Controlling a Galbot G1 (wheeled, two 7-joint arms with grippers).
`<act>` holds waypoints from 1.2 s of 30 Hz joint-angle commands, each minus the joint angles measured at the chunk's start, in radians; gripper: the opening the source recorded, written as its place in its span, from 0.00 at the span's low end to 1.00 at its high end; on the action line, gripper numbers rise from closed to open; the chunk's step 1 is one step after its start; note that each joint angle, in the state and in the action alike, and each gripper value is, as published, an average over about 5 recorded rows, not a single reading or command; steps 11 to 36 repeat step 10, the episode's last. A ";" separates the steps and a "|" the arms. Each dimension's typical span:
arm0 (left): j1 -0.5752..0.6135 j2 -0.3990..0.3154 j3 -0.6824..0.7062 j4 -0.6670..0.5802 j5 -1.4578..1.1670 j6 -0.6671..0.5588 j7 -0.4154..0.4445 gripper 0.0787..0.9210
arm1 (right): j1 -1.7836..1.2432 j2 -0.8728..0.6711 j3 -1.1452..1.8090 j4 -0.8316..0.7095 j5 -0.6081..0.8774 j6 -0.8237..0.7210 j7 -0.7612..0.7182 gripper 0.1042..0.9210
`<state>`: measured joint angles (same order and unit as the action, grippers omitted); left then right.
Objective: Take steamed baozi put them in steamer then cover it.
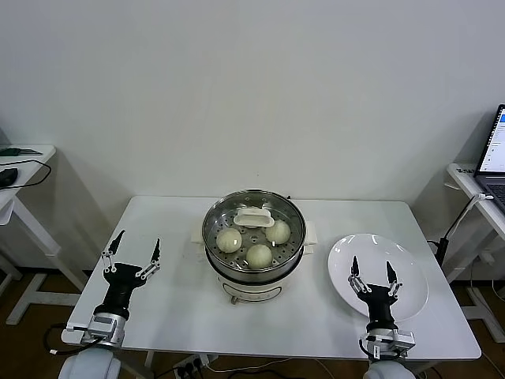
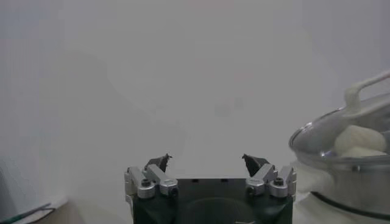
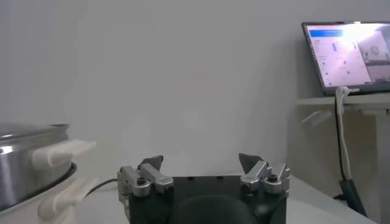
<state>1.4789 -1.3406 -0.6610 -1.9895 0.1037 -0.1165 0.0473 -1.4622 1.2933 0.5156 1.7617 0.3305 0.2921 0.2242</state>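
Glass cover (image 1: 254, 215) already sits on the steamer (image 1: 253, 251) at table centre, three baozi (image 1: 259, 254) visible inside. Your left gripper (image 1: 132, 257) at nine o'clock and right gripper (image 1: 372, 276) over the plate (image 1: 412, 272) at three o'clock gape empty; the job looks finished, so keep clear.

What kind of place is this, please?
Probably a robotics lab or test room, not a kitchen: a bare white table with a steamer, side desks, and an open laptop against a plain wall.

Bright even light, soft shadows, hazy wrist views
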 commanded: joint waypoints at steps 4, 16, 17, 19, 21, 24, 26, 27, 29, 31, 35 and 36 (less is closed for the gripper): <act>0.033 0.000 -0.031 0.012 -0.054 -0.057 0.018 0.88 | -0.014 0.000 0.006 0.012 -0.009 -0.007 0.003 0.88; 0.044 -0.007 -0.024 -0.008 -0.045 -0.059 0.026 0.88 | -0.018 0.002 0.008 0.015 -0.025 -0.005 0.010 0.88; 0.044 -0.007 -0.024 -0.008 -0.045 -0.059 0.026 0.88 | -0.018 0.002 0.008 0.015 -0.025 -0.005 0.010 0.88; 0.044 -0.007 -0.024 -0.008 -0.045 -0.059 0.026 0.88 | -0.018 0.002 0.008 0.015 -0.025 -0.005 0.010 0.88; 0.044 -0.007 -0.024 -0.008 -0.045 -0.059 0.026 0.88 | -0.018 0.002 0.008 0.015 -0.025 -0.005 0.010 0.88; 0.044 -0.007 -0.024 -0.008 -0.045 -0.059 0.026 0.88 | -0.018 0.002 0.008 0.015 -0.025 -0.005 0.010 0.88; 0.044 -0.007 -0.024 -0.008 -0.045 -0.059 0.026 0.88 | -0.018 0.002 0.008 0.015 -0.025 -0.005 0.010 0.88; 0.044 -0.007 -0.024 -0.008 -0.045 -0.059 0.026 0.88 | -0.018 0.002 0.008 0.015 -0.025 -0.005 0.010 0.88; 0.044 -0.007 -0.024 -0.008 -0.045 -0.059 0.026 0.88 | -0.018 0.002 0.008 0.015 -0.025 -0.005 0.010 0.88; 0.044 -0.007 -0.024 -0.008 -0.045 -0.059 0.026 0.88 | -0.018 0.002 0.008 0.015 -0.025 -0.005 0.010 0.88; 0.044 -0.007 -0.024 -0.008 -0.045 -0.059 0.026 0.88 | -0.018 0.002 0.008 0.015 -0.025 -0.005 0.010 0.88; 0.044 -0.007 -0.024 -0.008 -0.045 -0.059 0.026 0.88 | -0.018 0.002 0.008 0.015 -0.025 -0.005 0.010 0.88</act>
